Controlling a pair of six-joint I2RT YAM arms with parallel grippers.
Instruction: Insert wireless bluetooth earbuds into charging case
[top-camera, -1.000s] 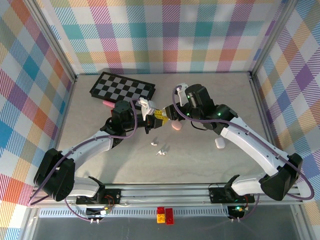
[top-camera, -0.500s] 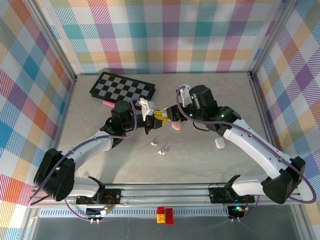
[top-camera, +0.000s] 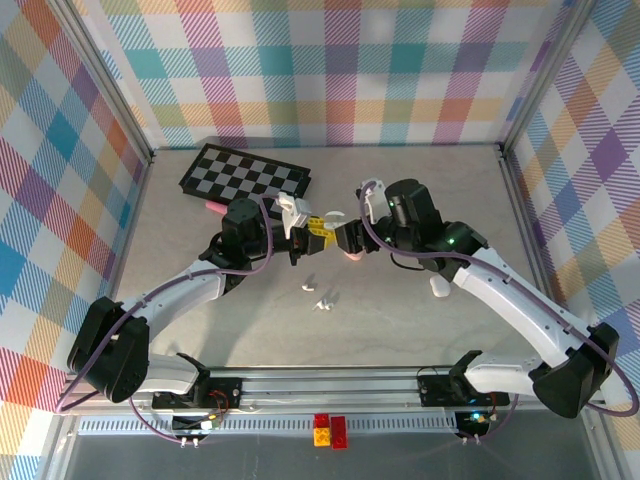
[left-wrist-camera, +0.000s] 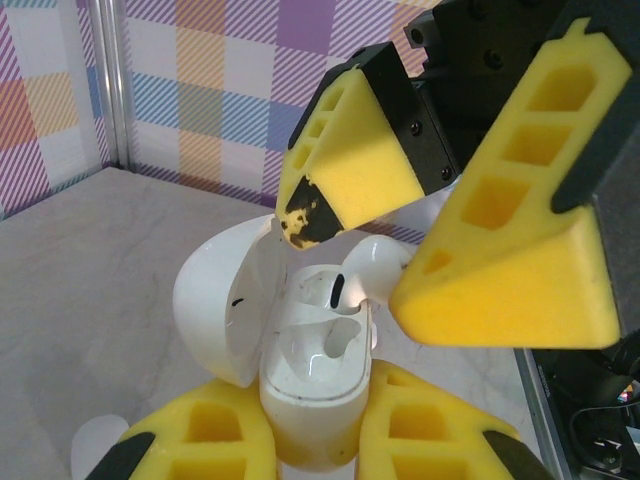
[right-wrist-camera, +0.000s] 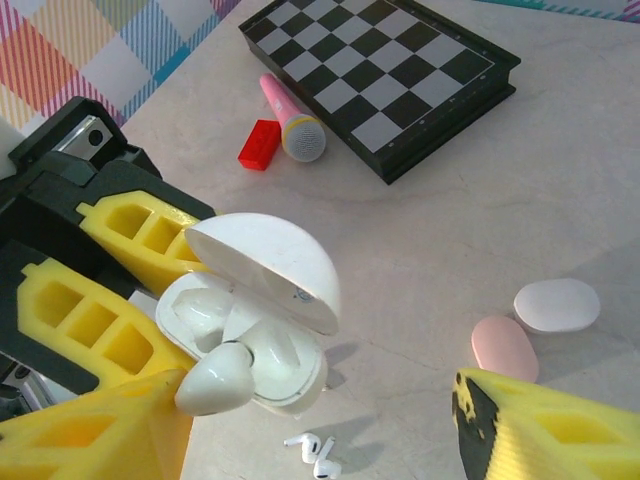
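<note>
The right gripper (right-wrist-camera: 325, 400) has just spread its jaws wider than a second ago. In the overhead view it has also shifted a touch toward 6 o'clock. Its fingers now stand well apart, gripping nothing.

It has left one white earbud (right-wrist-camera: 215, 380) perched on the rim of the charging case (right-wrist-camera: 285, 375), at the case's 7 o'clock edge in the right wrist view. The bud is right beside one yellow finger, and I cannot tell whether they touch. I'd judge it delivered but not seated: it sits proud of its well and probably wants a nudge down.

The left gripper is clenched on the case's lower body, holding it above the table (right-wrist-camera: 450, 200) with the lid (right-wrist-camera: 265, 270) hinged open. Inside are two moulded wells. One shows a dark stem hole in the left wrist view and looks empty; I cannot tell whether the other holds a bud.

On the table, a pink case (right-wrist-camera: 504, 348) and a white case (right-wrist-camera: 557, 304) lie shut just beside each other at 3 o'clock of the held one, contents hidden. Two loose earbuds (right-wrist-camera: 315, 452) lie at its 6 o'clock, and the chessboard (right-wrist-camera: 385, 70) sits off at 1 o'clock
</note>
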